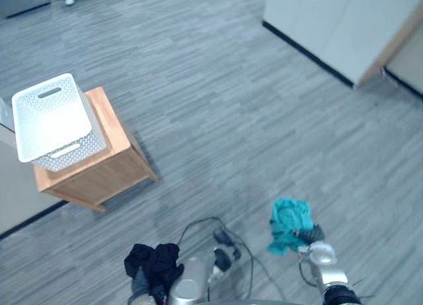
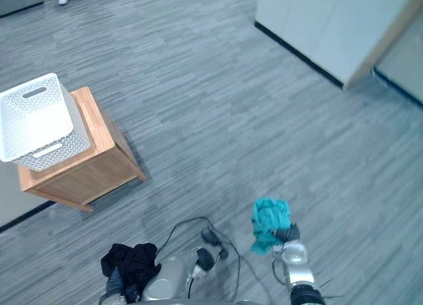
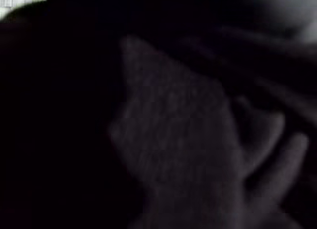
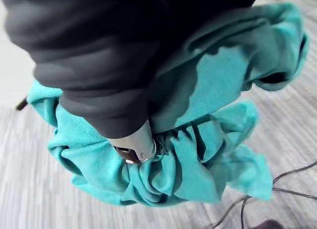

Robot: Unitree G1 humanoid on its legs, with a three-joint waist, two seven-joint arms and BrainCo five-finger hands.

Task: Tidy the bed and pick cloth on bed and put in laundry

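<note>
The white laundry basket [image 1: 51, 117] stands on a wooden stand [image 1: 109, 163], well apart from both cloths, so either could work loose on the way over or miss its rim. The black cloth [image 1: 155, 262] is heaped over the left hand [image 1: 139, 289], which is closed on it. The right hand [image 4: 134, 142] is clenched into the teal cloth [image 1: 289, 222], whose hanging folds might slip free

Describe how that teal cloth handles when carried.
Probably floppy: the teal cloth bunches in folds around the right hand and droops. Likely light, hanging from one hand. Folds wrap a finger, so slipping seems unlikely.
</note>
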